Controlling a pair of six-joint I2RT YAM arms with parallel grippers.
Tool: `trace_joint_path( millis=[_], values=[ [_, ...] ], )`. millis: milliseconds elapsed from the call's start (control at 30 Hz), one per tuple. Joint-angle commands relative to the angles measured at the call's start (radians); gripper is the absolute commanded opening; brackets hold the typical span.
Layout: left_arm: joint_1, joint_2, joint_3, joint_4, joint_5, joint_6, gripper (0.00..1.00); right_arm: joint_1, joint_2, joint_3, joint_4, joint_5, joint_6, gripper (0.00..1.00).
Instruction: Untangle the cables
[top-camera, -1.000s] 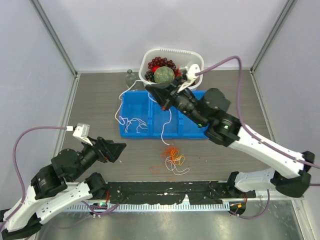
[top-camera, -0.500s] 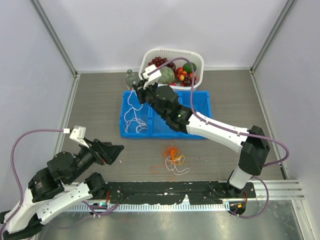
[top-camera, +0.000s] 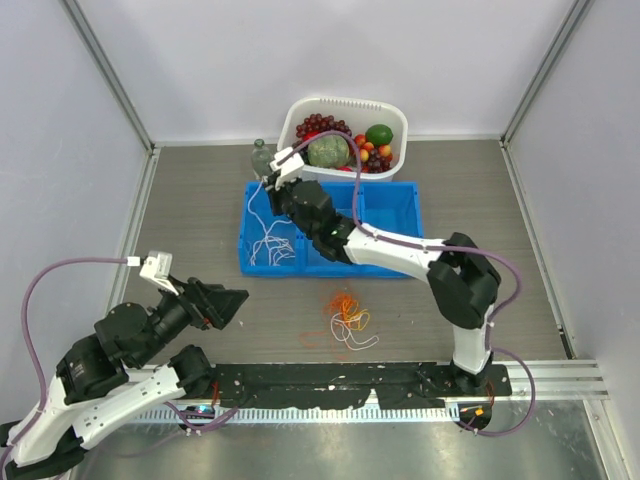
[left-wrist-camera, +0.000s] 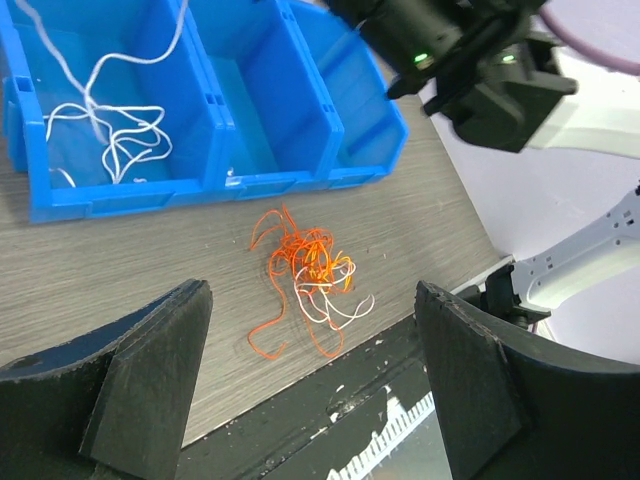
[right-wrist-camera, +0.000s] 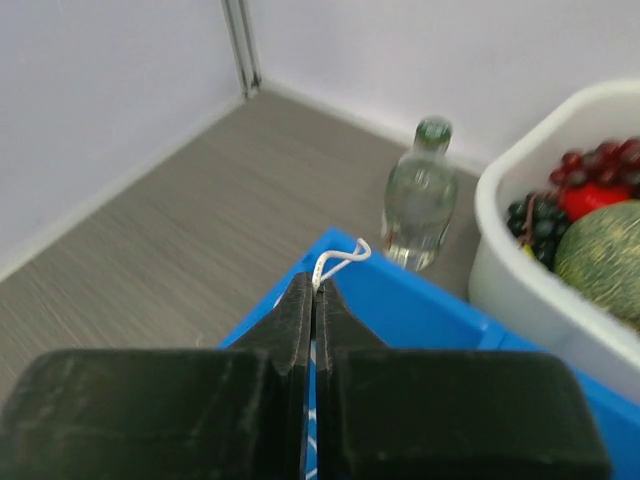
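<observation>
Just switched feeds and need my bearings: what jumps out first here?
The right gripper, shut on a thin white cable that trails down into the left compartment of the blue plastic bin. Then the tangled orange-red and white cables on the table in front of the bin.

clear bottle (top-camera: 261, 156) stands beside white fruit basket (top-camera: 345, 102), behind a blue bin (top-camera: 396, 208)

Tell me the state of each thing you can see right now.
right gripper, shut on white cable
white cable, hanging into blue bin's left compartment
orange tangle, knotted, on the table
left gripper, open, empty
bottle, upright
</observation>
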Motion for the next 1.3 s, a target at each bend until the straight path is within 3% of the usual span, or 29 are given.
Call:
trace_joint_path(
  millis=[0,200,267,333,400,567,733,967,1033,1267],
  values=[
    [0.003,0.029,-0.003,0.023,0.005,-0.019,0.87,0.000,0.068,-0.008,0.007,-0.024,0.073,0.01],
    [0.003,0.061,-0.006,0.030,0.017,-0.023,0.87,-0.006,0.115,0.066,-0.143,0.040,0.133,0.04],
    [0.003,0.072,-0.010,0.038,0.021,-0.026,0.86,-0.006,0.125,0.120,-0.257,0.045,0.139,0.17],
    [0.003,0.089,-0.018,0.044,0.028,-0.030,0.87,-0.006,0.116,0.148,-0.351,0.038,0.134,0.43],
    [0.003,0.112,-0.027,0.049,0.028,-0.036,0.87,-0.006,0.088,0.154,-0.421,0.036,0.125,0.56],
    [0.001,0.187,-0.069,0.078,0.019,-0.048,0.88,-0.006,-0.077,0.090,-0.553,0.042,0.145,0.58],
    [0.005,0.294,-0.133,0.162,0.048,-0.057,0.86,-0.006,-0.413,-0.285,-0.436,-0.024,0.244,0.56],
    [0.001,0.553,-0.236,0.401,0.217,-0.068,0.77,0.013,-0.812,-0.839,-0.319,-0.284,0.460,0.53],
    [0.001,0.620,-0.263,0.480,0.260,-0.072,0.77,0.024,-0.945,-0.942,-0.300,-0.343,0.519,0.52],
    [0.003,0.883,-0.265,0.704,0.346,-0.092,0.73,0.030,-1.132,-1.119,-0.300,-0.326,0.643,0.51]
  ],
)
